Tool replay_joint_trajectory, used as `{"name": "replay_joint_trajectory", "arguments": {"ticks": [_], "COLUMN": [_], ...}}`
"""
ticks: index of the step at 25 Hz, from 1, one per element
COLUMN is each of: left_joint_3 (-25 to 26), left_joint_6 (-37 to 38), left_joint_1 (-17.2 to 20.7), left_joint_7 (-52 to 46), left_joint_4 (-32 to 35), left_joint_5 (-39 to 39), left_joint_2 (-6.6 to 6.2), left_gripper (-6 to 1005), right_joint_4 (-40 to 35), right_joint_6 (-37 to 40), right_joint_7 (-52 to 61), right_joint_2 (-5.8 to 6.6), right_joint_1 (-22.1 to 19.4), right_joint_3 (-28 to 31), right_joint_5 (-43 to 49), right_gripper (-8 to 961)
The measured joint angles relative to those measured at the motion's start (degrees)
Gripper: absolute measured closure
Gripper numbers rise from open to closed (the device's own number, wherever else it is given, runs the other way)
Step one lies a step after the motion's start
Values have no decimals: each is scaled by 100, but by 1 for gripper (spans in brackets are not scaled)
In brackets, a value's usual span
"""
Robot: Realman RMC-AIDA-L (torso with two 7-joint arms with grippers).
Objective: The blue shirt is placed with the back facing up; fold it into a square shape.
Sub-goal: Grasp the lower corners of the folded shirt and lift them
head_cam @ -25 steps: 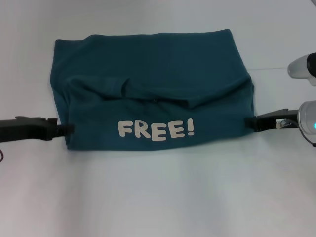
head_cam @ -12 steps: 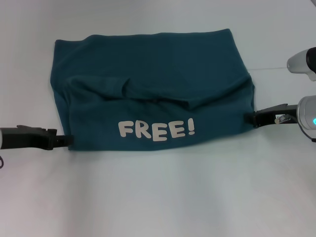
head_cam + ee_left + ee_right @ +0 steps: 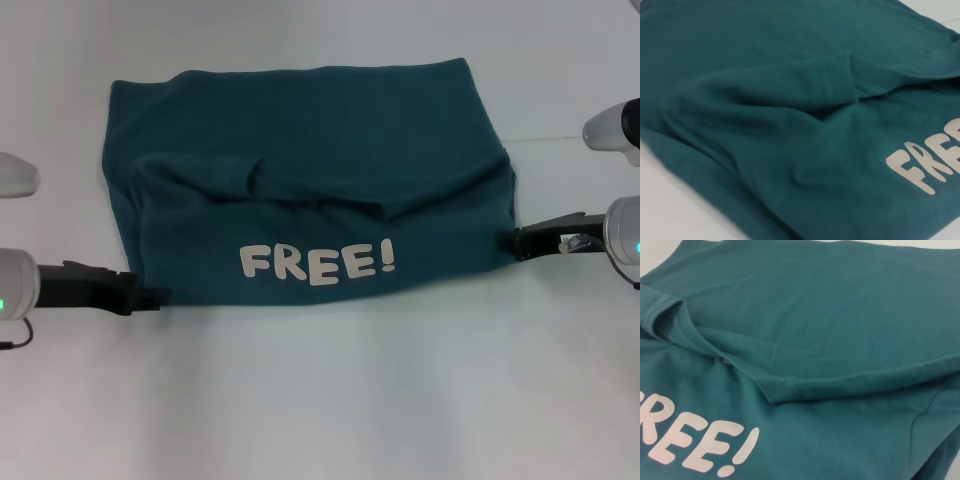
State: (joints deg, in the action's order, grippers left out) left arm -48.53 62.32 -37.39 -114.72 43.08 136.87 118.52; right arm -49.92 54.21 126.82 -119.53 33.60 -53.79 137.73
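The blue shirt [image 3: 310,200] lies folded on the white table [image 3: 320,400], filling the middle of the head view from about ten o'clock across to three o'clock. Its near part is turned up over the rest, so the cream letters "FREE!" [image 3: 316,264] face up along the edge at six o'clock of the cloth. Above the letters a rumpled fold line [image 3: 300,195] runs across the shirt, with a sleeve hem bunched toward nine o'clock. The far part of the shirt, toward twelve o'clock, is plain and fairly smooth.

The left gripper [image 3: 150,298] sits low at the shirt's corner near eight o'clock, its tip right at the hem; whether its fingers are clenched or released cannot be told. The right gripper [image 3: 512,241] is at the shirt's edge near three o'clock, its tip touching the cloth; whether it grasps the fabric cannot be told either.

The left wrist view shows only the shirt [image 3: 765,125] close up, with the sleeve hem [image 3: 837,75] and the first letters of the print [image 3: 925,170]. The right wrist view shows the shirt [image 3: 830,315], the fold ridge [image 3: 840,385] and the end of the print [image 3: 700,445].
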Motion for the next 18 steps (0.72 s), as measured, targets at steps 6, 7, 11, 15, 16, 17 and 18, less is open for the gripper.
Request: {"name": "replay_joint_trajectory", "arguments": {"ticks": [6, 7, 11, 15, 16, 17, 18], "left_joint_3": [-159, -163, -166, -166, -166, -166, -165], "left_joint_6": [-91, -124, -208, -282, -308, -308, -316], "left_joint_1": [-70, -77, -105, -150, -164, -164, -170], "left_joint_7": [0, -6, -4, 13, 24, 24, 29], "left_joint_4": [-30, -45, -178, -298, -323, -323, -324], "left_joint_5": [80, 106, 114, 114, 114, 114, 114], "left_joint_2": [2, 3, 3, -2, -3, -3, -4], "left_gripper": [413, 414, 416, 418, 418, 418, 418], "right_joint_4": [0, 0, 4, 9, 9, 9, 9], "right_joint_6": [8, 8, -1, -11, -14, -15, -15], "right_joint_7": [1, 1, 1, 1, 1, 1, 1], "right_joint_2": [0, 0, 0, 0, 0, 0, 0], "right_joint_1": [6, 6, 18, 23, 26, 27, 29], "right_joint_3": [0, 0, 0, 0, 0, 0, 0], "right_joint_5": [0, 0, 0, 5, 6, 6, 7], "right_gripper": [918, 918, 918, 917, 917, 917, 917]}}
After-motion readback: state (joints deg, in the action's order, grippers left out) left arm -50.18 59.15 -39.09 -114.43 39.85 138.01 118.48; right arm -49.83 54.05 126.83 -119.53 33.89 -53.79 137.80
